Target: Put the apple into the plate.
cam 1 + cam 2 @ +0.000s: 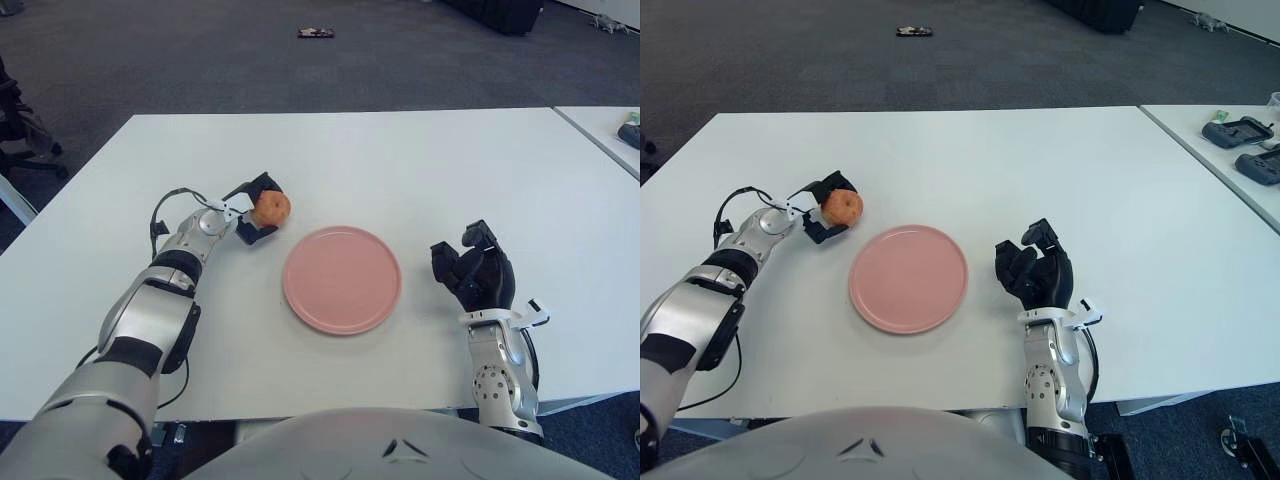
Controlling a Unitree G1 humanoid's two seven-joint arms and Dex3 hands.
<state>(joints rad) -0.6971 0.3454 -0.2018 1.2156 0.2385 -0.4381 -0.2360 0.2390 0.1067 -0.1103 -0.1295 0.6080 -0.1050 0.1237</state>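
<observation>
The white bench (420,170) spreads wide in front of me, running from my chest out toward the dark carpeted floor (250,60). A second white bench (1230,150) sits just beside its right edge, carrying a couple of dark devices (1238,131).

My left arm (150,300) stretches forward and to the left across the bench, silver with black joints, a black cable (165,195) looping above the wrist.

The pink plate (342,279) lies flat near the middle of the bench, close to my body, with nothing on it.

My right hand (475,275) shows to the right of the plate, apart from it, its black fingers (1025,262) curled inward and holding nothing.

My left hand (248,210) is up and to the left of the plate, near its rim but not over it. Its fingers (262,184) are clamped on the apple (271,208), one above and the others below and behind.

The apple is orange-red and round, gripped at the tip of my left hand, just beyond the plate's upper left edge. I cannot tell whether it touches the bench.

A small dark object (314,33) lies far off on the floor.
</observation>
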